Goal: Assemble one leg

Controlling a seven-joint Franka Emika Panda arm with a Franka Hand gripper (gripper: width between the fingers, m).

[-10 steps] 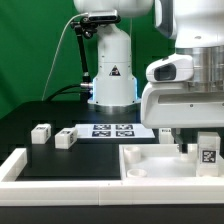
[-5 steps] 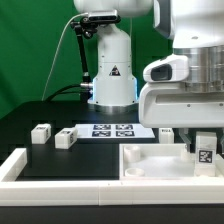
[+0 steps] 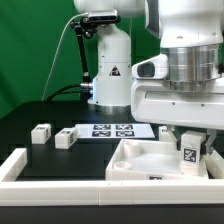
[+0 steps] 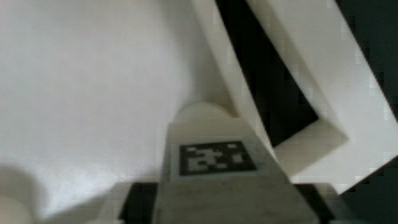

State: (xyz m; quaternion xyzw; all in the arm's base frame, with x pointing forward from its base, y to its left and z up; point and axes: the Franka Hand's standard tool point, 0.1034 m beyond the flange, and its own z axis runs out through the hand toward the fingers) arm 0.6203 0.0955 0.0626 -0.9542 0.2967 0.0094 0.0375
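My gripper (image 3: 190,150) is shut on a leg (image 3: 188,155), a small white block with a black-and-white tag, and holds it standing in the large white tray-like part (image 3: 135,160) at the exterior view's right. In the wrist view the leg (image 4: 217,150) sits between the dark fingers (image 4: 143,200), on the tray's flat inside (image 4: 89,90) and near its raised rim (image 4: 302,80). Two more legs (image 3: 41,133) (image 3: 66,138) lie on the black table at the exterior view's left.
The marker board (image 3: 112,130) lies flat behind the tray. A white rim piece (image 3: 14,165) runs along the front left edge. The robot base (image 3: 108,70) stands at the back against the green wall.
The gripper with the leg has moved toward the exterior view's left and turned, and the tray has shifted and tilted with it. The two loose legs have not moved.
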